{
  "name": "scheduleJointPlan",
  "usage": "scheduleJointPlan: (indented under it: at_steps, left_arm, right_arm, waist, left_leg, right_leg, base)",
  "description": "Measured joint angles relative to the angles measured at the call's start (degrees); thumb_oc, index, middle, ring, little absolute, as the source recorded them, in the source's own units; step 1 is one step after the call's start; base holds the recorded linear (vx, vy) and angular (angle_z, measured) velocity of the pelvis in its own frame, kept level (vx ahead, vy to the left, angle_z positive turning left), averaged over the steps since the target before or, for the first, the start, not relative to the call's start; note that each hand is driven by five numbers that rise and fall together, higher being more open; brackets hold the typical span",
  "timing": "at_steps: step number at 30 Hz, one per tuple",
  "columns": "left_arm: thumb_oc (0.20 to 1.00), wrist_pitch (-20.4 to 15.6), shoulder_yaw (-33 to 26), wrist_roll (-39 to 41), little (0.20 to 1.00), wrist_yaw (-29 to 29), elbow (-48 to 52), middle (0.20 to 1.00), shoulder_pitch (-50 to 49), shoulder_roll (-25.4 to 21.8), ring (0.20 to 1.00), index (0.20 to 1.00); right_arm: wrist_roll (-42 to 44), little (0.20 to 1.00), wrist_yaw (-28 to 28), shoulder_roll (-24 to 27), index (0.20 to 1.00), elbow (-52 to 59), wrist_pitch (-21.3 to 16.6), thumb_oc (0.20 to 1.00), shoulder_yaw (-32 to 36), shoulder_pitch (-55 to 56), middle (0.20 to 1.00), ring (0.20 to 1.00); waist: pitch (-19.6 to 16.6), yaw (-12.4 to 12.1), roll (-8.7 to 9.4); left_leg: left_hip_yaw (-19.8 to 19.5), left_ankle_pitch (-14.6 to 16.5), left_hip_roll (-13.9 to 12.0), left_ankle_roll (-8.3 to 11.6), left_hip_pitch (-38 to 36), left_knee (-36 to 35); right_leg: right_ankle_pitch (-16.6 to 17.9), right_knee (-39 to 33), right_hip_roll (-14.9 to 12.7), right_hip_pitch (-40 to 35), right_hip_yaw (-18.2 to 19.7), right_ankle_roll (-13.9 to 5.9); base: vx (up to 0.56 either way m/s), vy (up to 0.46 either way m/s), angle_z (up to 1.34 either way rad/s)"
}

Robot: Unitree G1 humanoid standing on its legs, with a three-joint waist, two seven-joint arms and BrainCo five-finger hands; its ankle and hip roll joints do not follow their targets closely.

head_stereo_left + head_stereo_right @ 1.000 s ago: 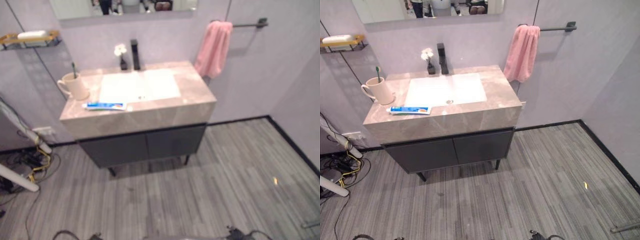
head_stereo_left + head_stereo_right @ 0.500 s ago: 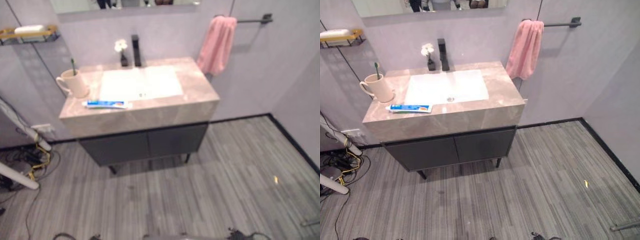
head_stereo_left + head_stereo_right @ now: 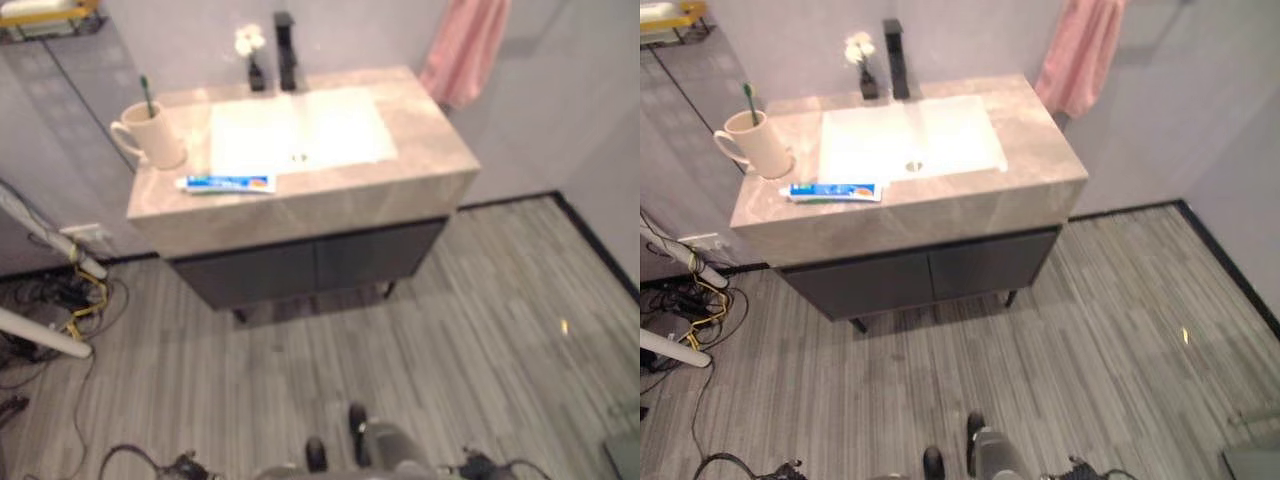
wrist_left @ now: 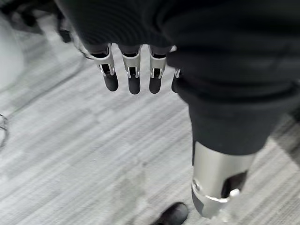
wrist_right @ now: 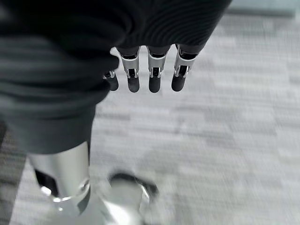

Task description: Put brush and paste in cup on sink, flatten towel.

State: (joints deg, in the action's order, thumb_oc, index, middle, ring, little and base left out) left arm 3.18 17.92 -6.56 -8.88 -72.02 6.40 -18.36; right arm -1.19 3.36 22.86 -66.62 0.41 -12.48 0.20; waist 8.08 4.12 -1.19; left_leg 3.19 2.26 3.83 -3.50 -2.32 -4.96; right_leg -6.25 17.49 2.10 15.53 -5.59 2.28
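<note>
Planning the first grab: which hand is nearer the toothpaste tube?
Left, probably. The toothpaste tube lies on the counter's left part. The left hand and right hand both hang open over the floor, far short of it.

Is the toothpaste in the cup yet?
No. The toothpaste lies flat on the counter beside the cup; just the toothbrush stands inside.

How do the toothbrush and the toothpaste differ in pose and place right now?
The toothbrush stands upright inside the cup, only its green top showing; the toothpaste lies flat on the counter, in full view. The toothbrush sits at the counter's left end; the toothpaste lies nearer the front edge, just before the basin. Neither is held: the left hand and right hand hang open over the floor.
</note>
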Motion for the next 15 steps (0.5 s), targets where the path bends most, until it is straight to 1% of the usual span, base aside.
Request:
scheduleJointPlan:
  at_steps: [1, 2, 3, 4, 5, 6, 7, 9, 11, 12, 13, 14, 15]
  left_arm:
    - [1.0, -0.4, 2.0, 0.0, 1.0, 0.0, 2.6, 1.0, 2.1, 0.0, 1.0, 1.0]
    - [1.0, -0.9, 2.0, 0.0, 1.0, -0.4, 4.7, 1.0, 1.9, -0.3, 1.0, 1.0]
    - [1.0, -1.3, 1.8, 0.0, 1.0, -1.0, 4.6, 1.0, 1.8, -0.4, 1.0, 1.0]
    - [1.0, -1.3, 1.4, 0.1, 1.0, -1.1, 4.4, 1.0, 1.7, -0.5, 1.0, 1.0]
    - [1.0, -1.3, 1.6, 0.1, 1.0, -1.1, 4.4, 1.0, 1.1, -0.4, 1.0, 1.0]
    - [1.0, -1.6, 1.3, 0.1, 1.0, -1.1, 4.6, 1.0, 1.1, 0.3, 1.0, 1.0]
    - [1.0, -1.6, 0.4, 0.1, 1.0, -1.1, 4.5, 1.0, 1.1, 0.6, 1.0, 1.0]
    - [1.0, -1.7, -1.2, 0.1, 1.0, -1.1, 4.3, 1.0, 0.9, 0.7, 1.0, 1.0]
    - [1.0, -1.6, -1.2, 0.1, 1.0, -1.1, 3.7, 1.0, 0.4, 0.6, 1.0, 1.0]
    - [1.0, -1.6, -1.2, 0.1, 1.0, -1.1, 3.7, 1.0, 0.4, 0.6, 1.0, 1.0]
    - [1.0, -1.6, -1.2, 0.2, 1.0, -1.1, 3.2, 1.0, 0.0, 0.5, 1.0, 1.0]
    - [1.0, -1.6, -1.2, 0.3, 1.0, -1.1, 3.0, 1.0, -0.2, 0.5, 1.0, 1.0]
    - [1.0, -1.6, -1.2, 0.5, 1.0, -1.1, 2.6, 1.0, -0.5, 0.5, 1.0, 1.0]
  right_arm:
    - [-1.0, 1.0, 0.0, 1.5, 1.0, -0.3, 0.2, 1.0, 0.1, -0.2, 1.0, 1.0]
    - [-1.0, 1.0, 0.1, 2.9, 1.0, 1.2, 0.3, 1.0, 1.0, -1.6, 1.0, 1.0]
    - [-0.9, 1.0, 0.3, 3.5, 1.0, 2.7, 0.3, 1.0, 1.1, -2.0, 1.0, 1.0]
    - [-0.9, 1.0, 0.4, 3.7, 1.0, 4.3, -0.1, 1.0, 1.2, -2.4, 1.0, 1.0]
    - [-0.9, 1.0, 0.5, 3.8, 1.0, 7.1, -0.5, 1.0, 1.2, -2.5, 1.0, 1.0]
    - [-0.9, 1.0, 0.6, 3.9, 1.0, 8.5, -0.7, 1.0, 0.9, -3.4, 1.0, 1.0]
    - [-0.9, 1.0, 0.4, 3.9, 1.0, 8.3, -0.6, 1.0, -0.2, -4.2, 1.0, 1.0]
    - [-1.1, 1.0, 0.2, 4.0, 1.0, 8.2, -0.7, 1.0, -1.7, -4.2, 1.0, 1.0]
    - [-1.4, 1.0, 0.1, 4.1, 1.0, 7.2, -1.0, 1.0, -2.6, -4.1, 1.0, 1.0]
    - [-1.4, 1.0, 0.1, 4.1, 1.0, 7.2, -1.0, 1.0, -2.6, -4.1, 1.0, 1.0]
    - [-2.0, 1.0, 0.0, 4.1, 1.0, 6.6, -1.1, 1.0, -3.4, -4.0, 1.0, 1.0]
    - [-3.1, 1.0, 0.0, 4.0, 1.0, 6.5, -1.0, 1.0, -3.6, -3.6, 1.0, 1.0]
    - [-3.6, 1.0, -0.1, 3.9, 1.0, 6.1, -0.9, 1.0, -3.8, -2.6, 1.0, 1.0]
  waist:
    - [0.7, 0.3, -1.19]
    - [1.2, -0.1, -2.2]
    - [1.0, 0.1, -2.76]
    - [0.4, 0.3, -2.25]
    - [-0.4, 0.3, -1.81]
    - [-0.2, 0.4, -3.11]
    - [0.0, 0.5, -3.29]
    - [0.6, 0.7, -2.29]
    - [0.7, 0.8, -1.97]
    - [0.7, 0.8, -1.97]
    - [0.7, 0.8, -1.92]
    - [0.6, 0.9, -1.82]
    - [0.9, 1.3, -1.04]
  left_leg:
    - [-1.0, 0.7, -1.8, 0.84, -1.2, -0.1]
    - [0.0, 2.3, -3.5, 1.93, -3.8, -0.1]
    - [1.1, 3.9, -3.9, 2.48, -5.0, 0.3]
    - [1.4, 5.3, -3.8, 3.15, -6.4, 0.3]
    - [1.7, 6.9, -3.9, 3.63, -8.0, 0.5]
    - [2.4, 7.1, -5.1, 3.56, -6.5, 3.8]
    - [2.6, 7.4, -5.1, 3.63, -6.0, 5.2]
    - [2.6, 7.1, -4.8, 3.75, -6.8, 5.0]
    - [2.6, 7.0, -5.1, 3.67, -6.0, 4.9]
    - [2.6, 7.0, -5.1, 3.67, -6.0, 4.9]
    - [2.6, 6.5, -5.4, 4.3, -4.5, 5.0]
    - [2.5, 5.7, -5.5, 4.13, -3.5, 5.2]
    - [2.4, 3.2, -5.6, 4.62, -1.9, 6.0]
  right_leg:
    - [-0.7, 1.3, 0.6, 0.7, -1.7, 0.7]
    - [-1.4, 3.5, 0.8, 2.3, -2.4, -0.21]
    - [-1.3, 3.4, 0.0, 3.6, -2.1, -0.45]
    - [-0.9, 3.1, -1.2, 4.7, -1.8, -0.91]
    - [0.9, 3.5, -1.9, 5.1, -2.3, 0.36]
    - [0.6, 2.3, -1.0, 3.6, -2.5, 0.88]
    - [0.6, 1.2, -0.5, 1.8, -2.0, 0.89]
    - [0.6, -1.6, -0.2, -2.9, -1.7, 0.83]
    - [0.6, -5.3, 1.0, -7.2, -1.4, 0.83]
    - [0.6, -5.3, 1.0, -7.2, -1.4, 0.83]
    - [0.6, -7.5, 1.9, -9.2, -1.2, 0.83]
    - [0.6, -8.5, 2.4, -10.1, -1.1, 0.83]
    - [0.6, -9.9, 2.9, -11.7, -0.9, 0.83]
  base:
    - [0.37, -0.189, 0.72]
    - [0.28, -0.143, 0.12]
    - [0.24, -0.131, -0.32]
    - [0.18, -0.1, -0.3]
    - [0.17, -0.102, -0.22]
    - [0.22, -0.147, -0.18]
    - [0.21, -0.158, 0.0]
    - [0.17, -0.147, 0.06]
    - [0.15, -0.137, -0.03]
    - [0.09, -0.089, -0.13]
    - [0.13, -0.142, -0.15]
    - [0.16, -0.183, -0.21]
    - [0.16, -0.183, -0.1]
